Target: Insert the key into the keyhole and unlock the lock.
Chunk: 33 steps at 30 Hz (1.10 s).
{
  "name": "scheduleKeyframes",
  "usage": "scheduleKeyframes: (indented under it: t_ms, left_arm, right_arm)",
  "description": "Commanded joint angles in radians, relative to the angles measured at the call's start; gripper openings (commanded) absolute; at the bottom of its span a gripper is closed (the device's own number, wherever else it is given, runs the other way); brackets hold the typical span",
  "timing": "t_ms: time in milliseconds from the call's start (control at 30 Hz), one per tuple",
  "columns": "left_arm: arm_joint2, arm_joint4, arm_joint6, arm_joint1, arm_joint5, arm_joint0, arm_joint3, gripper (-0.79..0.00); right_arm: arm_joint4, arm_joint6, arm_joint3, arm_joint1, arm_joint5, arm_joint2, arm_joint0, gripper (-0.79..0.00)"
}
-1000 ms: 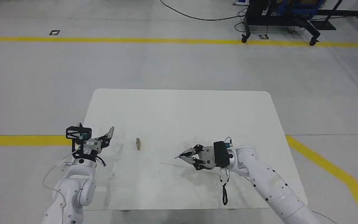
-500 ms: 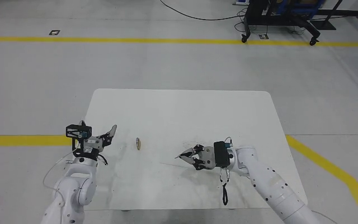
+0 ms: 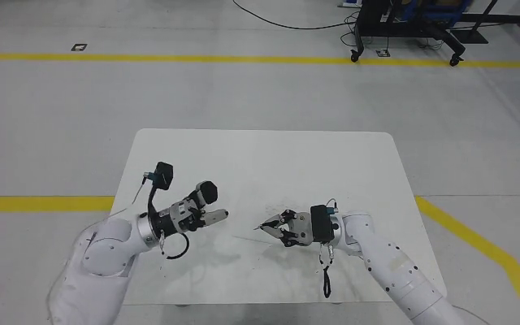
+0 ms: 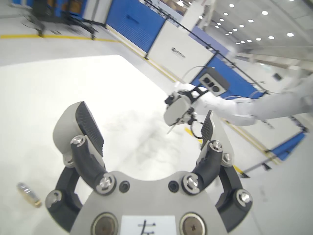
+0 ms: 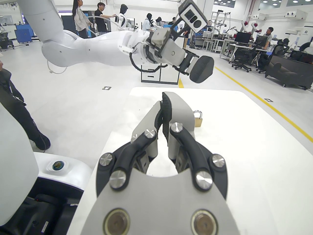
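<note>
The left hand (image 3: 213, 205) has swung in over the bench (image 3: 325, 162), opened wide, high above the padlock (image 4: 28, 194). The right hand (image 3: 276, 227) stays clenched on the key (image 4: 171, 129). Taking the key from the right hand likely comes next.

You've swung the left gripper (image 3: 213, 204) in from the left edge of the table (image 3: 325, 162) toward the middle. A second ago it hung at that edge, pointing toward the far side and well apart from the lock (image 4: 28, 194). Half a second ago it had barely shifted. Now it is over the table, turned toward the right gripper (image 3: 272, 227). In the top view it covers the spot where the lock lay in plain sight before.
</note>
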Motion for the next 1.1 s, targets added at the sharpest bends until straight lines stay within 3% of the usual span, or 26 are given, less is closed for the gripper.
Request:
scheduleKeyframes:
  t_ms: [0,100,233,367,533,867,967,1033,1067]
  left_arm:
    - [0.021,-0.2,-0.176,0.006,0.042,-0.069,0.06,0.0]
    - [0.056,-0.324,-0.284,0.011,0.07,-0.143,0.132,0.0]
    - [0.116,-0.382,-0.305,0.019,0.092,-0.21,0.178,0.0]
    - [0.196,-0.41,-0.237,0.032,0.023,-0.249,0.185,0.0]
    - [0.305,-0.361,-0.143,0.065,-0.071,-0.297,0.246,0.0]
    - [0.523,-0.363,-0.004,0.16,-0.21,-0.393,0.276,0.0]
    - [0.584,-0.376,0.037,0.19,-0.251,-0.424,0.291,-0.135]
    - [0.622,-0.386,0.065,0.21,-0.279,-0.446,0.306,-0.299]
    - [0.64,-0.39,0.079,0.219,-0.293,-0.458,0.314,-0.32]
  right_arm:
    - [0.0,0.0,0.0,0.0,0.0,0.0,0.0,-0.785]
    - [0.0,0.0,0.0,0.0,0.0,0.0,0.0,-0.785]
    - [0.009,-0.005,-0.004,-0.001,0.0,-0.002,-0.002,-0.785]
    - [0.176,-0.025,0.017,-0.006,0.0,-0.004,0.0,-0.785]
    - [0.417,-0.046,0.025,-0.013,0.0,-0.109,0.044,-0.785]
    - [0.718,0.055,0.162,-0.034,0.0,-0.254,0.193,-0.785]
    - [0.765,0.076,0.198,-0.04,0.0,-0.263,0.215,-0.785]
    - [0.801,0.091,0.207,-0.044,0.0,-0.276,0.222,-0.785]
    - [0.815,0.107,0.217,-0.045,0.0,-0.283,0.226,-0.785]
